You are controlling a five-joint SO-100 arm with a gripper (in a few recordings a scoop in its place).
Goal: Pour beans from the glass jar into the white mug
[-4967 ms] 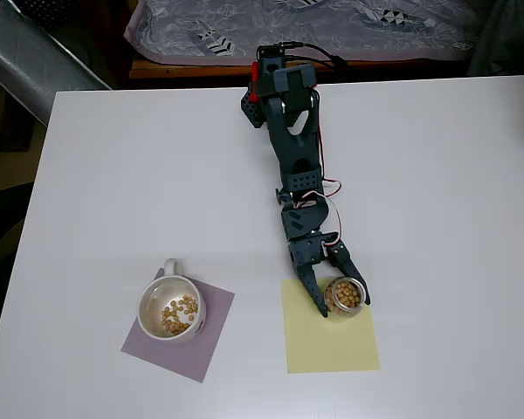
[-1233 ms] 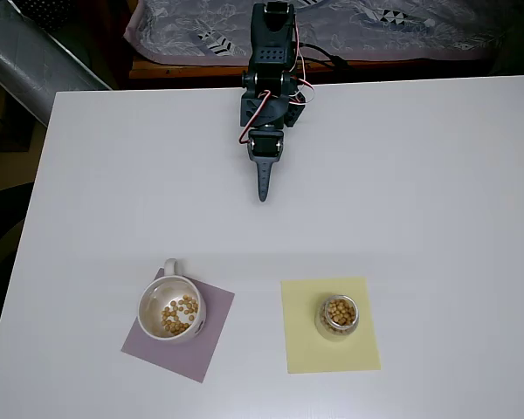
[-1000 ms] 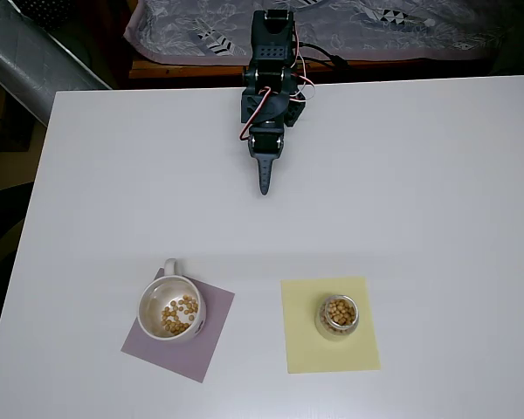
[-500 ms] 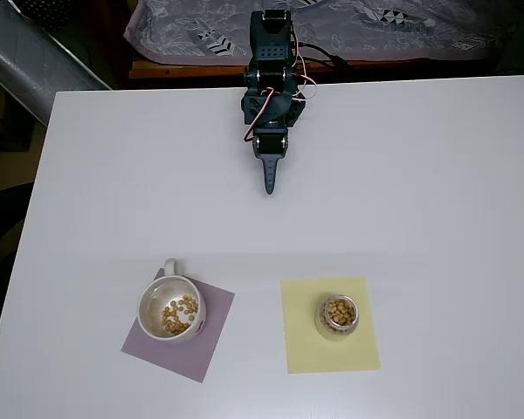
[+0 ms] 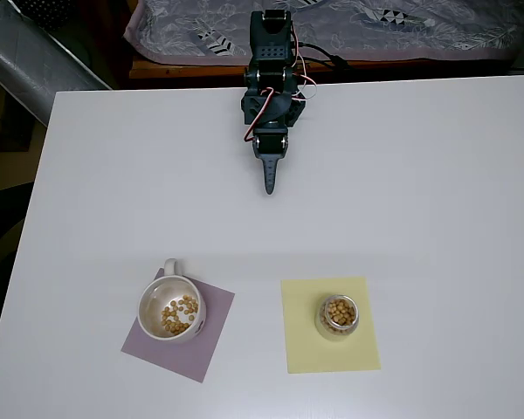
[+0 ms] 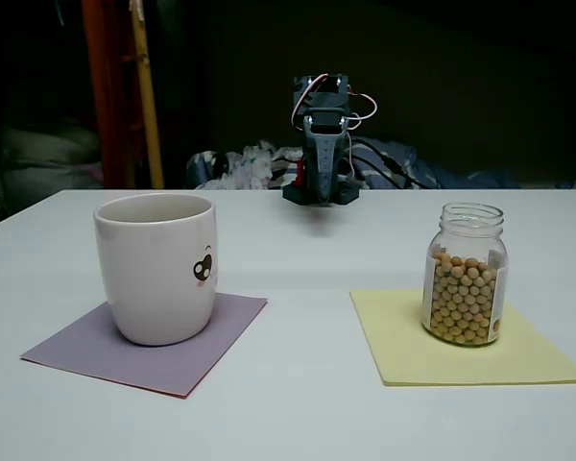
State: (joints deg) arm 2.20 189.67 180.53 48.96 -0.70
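Clear round glass jar [image 6: 466, 274] – tan beans [image 6: 461, 298]; glossy white mug [image 6: 157, 266].

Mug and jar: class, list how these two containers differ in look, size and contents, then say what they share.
The mug is opaque white with a small printed face; the jar is clear glass, so its beans show through its side. The mug is wider and taller than the jar. The jar is mostly full; the overhead view shows the mug holding a thin scatter. The mug stands on a purple mat, the jar on a yellow one. Both stand upright, open-topped, holding beans.
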